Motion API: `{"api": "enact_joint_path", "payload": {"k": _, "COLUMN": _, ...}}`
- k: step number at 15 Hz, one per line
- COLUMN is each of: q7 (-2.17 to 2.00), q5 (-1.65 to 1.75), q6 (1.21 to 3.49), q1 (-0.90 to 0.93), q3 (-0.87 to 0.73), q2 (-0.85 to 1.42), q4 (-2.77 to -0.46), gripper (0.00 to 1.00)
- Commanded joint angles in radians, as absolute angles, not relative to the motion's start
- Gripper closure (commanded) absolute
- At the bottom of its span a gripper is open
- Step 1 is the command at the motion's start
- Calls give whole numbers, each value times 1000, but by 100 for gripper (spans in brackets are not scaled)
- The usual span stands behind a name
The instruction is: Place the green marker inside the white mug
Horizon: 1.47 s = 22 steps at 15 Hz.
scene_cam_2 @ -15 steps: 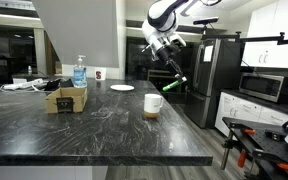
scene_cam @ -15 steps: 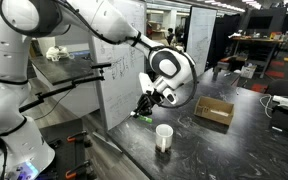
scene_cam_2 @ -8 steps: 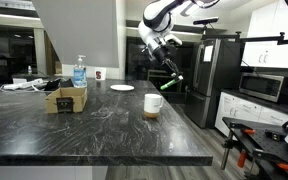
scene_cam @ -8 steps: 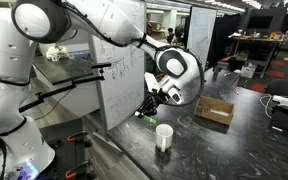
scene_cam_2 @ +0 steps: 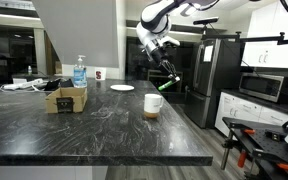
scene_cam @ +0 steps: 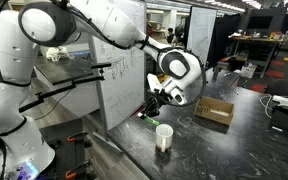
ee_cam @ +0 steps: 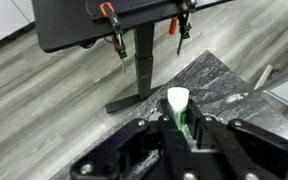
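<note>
In wrist view, gripper (ee_cam: 184,132) pinches green marker (ee_cam: 181,113); exterior views: white mug (scene_cam: 164,137).

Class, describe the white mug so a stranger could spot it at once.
Find the long dark stone counter. Near its end by the refrigerator stands the white mug. It is the only plain upright white cylinder there; the cardboard box is brown, the plate flat.

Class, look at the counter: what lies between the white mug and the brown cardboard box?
Nothing. Only bare dark countertop separates the white mug from the cardboard box, as both exterior views show.
</note>
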<state>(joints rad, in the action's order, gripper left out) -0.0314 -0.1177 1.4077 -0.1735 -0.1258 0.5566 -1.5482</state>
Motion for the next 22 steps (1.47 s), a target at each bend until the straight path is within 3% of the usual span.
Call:
{"api": "enact_joint_path", "payload": {"k": 1, "q7": -32, "q5": -116, "q6": 1405, "q1": -177, "q3": -123, "q2": 558, "q4": -1545, "gripper": 79}}
{"api": "enact_joint_path", "payload": {"k": 3, "q7": -32, "q5": -116, "q6": 1405, "q1": -177, "q3": -123, "q2": 558, "q4": -1545, "gripper": 79}}
{"api": "enact_joint_path", "payload": {"k": 4, "q7": -32, "q5": -116, "q6": 1405, "q1": -177, "q3": -123, "q2": 558, "q4": -1545, "gripper": 95}}
{"api": "enact_joint_path", "payload": {"k": 22, "q7": -6, "q5": -126, "q6": 1100, "q1": -237, "q3": -95, "q2": 952, "q4": -995, "gripper": 95}}
